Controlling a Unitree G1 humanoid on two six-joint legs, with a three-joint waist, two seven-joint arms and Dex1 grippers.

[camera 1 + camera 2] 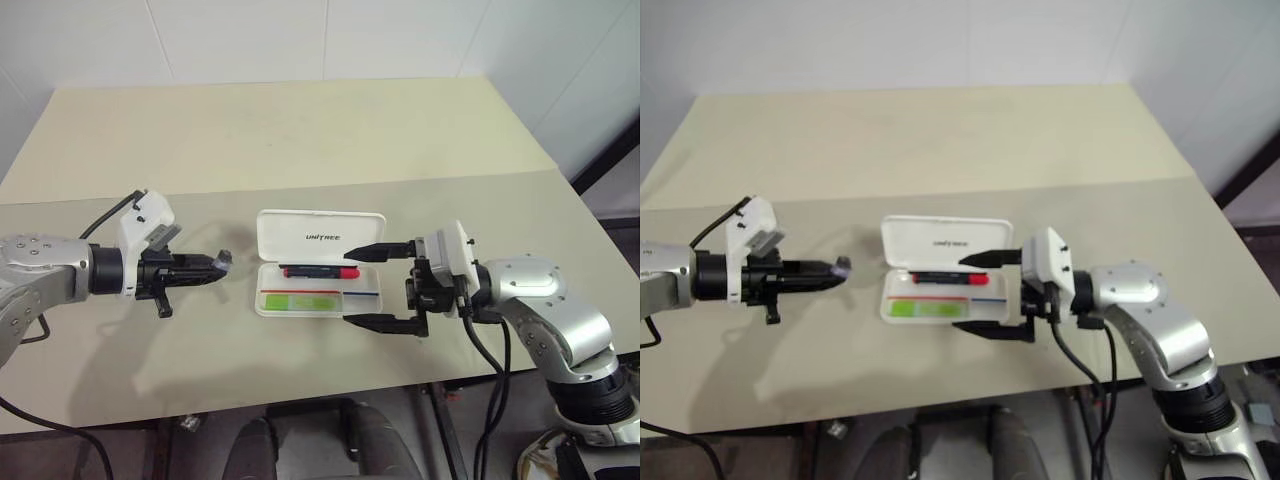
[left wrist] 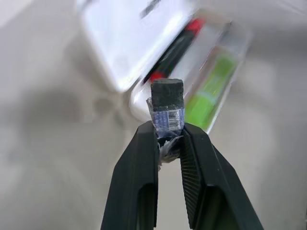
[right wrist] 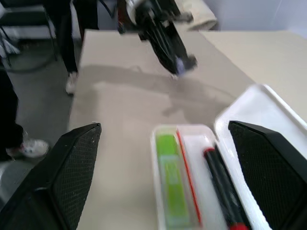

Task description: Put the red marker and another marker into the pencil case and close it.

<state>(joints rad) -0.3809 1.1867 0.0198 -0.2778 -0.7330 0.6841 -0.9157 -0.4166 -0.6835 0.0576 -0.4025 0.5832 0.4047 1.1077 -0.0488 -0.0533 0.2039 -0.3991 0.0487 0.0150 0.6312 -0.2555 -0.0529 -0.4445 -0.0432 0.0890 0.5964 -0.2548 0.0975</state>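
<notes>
The white pencil case (image 1: 300,226) lies open on the table with its lid tipped back. Inside it, the red marker (image 1: 320,271) lies in the rear half and another marker, the light green highlighter (image 1: 298,301), lies in the front half. My right gripper (image 1: 378,285) is open at the case's right end, one finger (image 1: 372,249) over the rear edge and the other in front of the case. My left gripper (image 1: 215,266) hovers to the left of the case, apart from it, shut on a small black block (image 2: 167,96) with a barcode label.
The beige table (image 1: 300,130) stretches wide behind the case, with a seam running across it. Its front edge lies close below both arms. Cables hang from each wrist. In the right wrist view a person's legs (image 3: 14,124) stand beyond the table's left end.
</notes>
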